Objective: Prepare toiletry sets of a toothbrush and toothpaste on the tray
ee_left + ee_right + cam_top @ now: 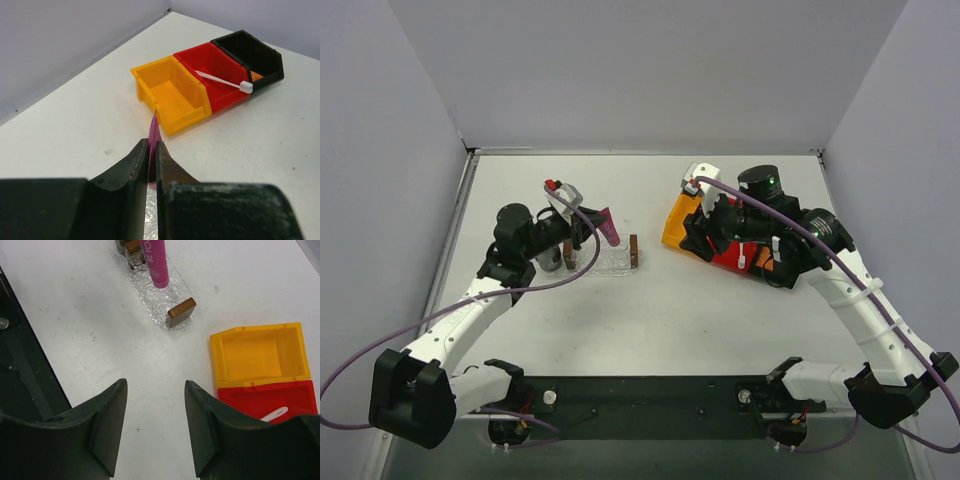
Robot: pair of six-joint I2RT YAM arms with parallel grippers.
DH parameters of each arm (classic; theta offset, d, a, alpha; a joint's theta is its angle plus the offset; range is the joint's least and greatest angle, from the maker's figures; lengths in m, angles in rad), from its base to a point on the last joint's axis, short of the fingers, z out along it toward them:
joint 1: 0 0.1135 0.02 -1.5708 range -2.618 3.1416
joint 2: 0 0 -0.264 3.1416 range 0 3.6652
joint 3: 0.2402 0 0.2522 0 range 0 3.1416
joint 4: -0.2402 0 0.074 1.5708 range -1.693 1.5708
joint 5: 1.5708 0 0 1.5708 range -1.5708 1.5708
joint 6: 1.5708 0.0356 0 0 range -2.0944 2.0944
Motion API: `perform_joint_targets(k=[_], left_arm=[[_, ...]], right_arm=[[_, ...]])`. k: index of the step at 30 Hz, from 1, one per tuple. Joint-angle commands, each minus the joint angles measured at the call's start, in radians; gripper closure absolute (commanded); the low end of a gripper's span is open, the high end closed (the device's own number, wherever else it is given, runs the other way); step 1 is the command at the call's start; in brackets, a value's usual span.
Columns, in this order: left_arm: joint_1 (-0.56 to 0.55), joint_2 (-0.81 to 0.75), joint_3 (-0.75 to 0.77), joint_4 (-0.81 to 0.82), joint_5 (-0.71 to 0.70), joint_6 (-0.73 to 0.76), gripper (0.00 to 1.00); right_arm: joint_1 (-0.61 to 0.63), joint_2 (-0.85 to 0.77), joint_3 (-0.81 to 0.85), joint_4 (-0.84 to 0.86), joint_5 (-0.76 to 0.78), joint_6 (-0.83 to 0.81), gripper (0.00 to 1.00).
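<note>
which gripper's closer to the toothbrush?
Right. The right gripper is at the red bin with the toothbrush; the left gripper is away at the tray, shut on the pink toothpaste.

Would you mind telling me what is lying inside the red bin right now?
A white toothbrush lies slantwise in the red bin, head near the black bin. The front wall hides part of its floor.
</note>
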Motion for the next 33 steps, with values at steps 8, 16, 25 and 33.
perform_joint_targets(k=[8,16,25,33], left_arm=[[0.007,0.111,0.054,0.116,-0.027,0.062,1.00],[0.004,0.161,0.051,0.154,-0.017,0.060,1.00],[0.005,0.201,0.060,0.176,-0.013,0.052,1.00],[0.004,0.213,0.069,0.176,-0.002,0.054,1.00]], right_arm=[[-0.013,-0.044,-0.044,0.013,0.046,-0.025,0.55],[-0.021,-0.050,-0.061,0.013,0.046,-0.027,0.55],[-0.027,-0.047,-0.064,0.013,0.042,-0.027,0.55],[-0.029,-0.051,-0.072,0.013,0.045,-0.030,0.56]])
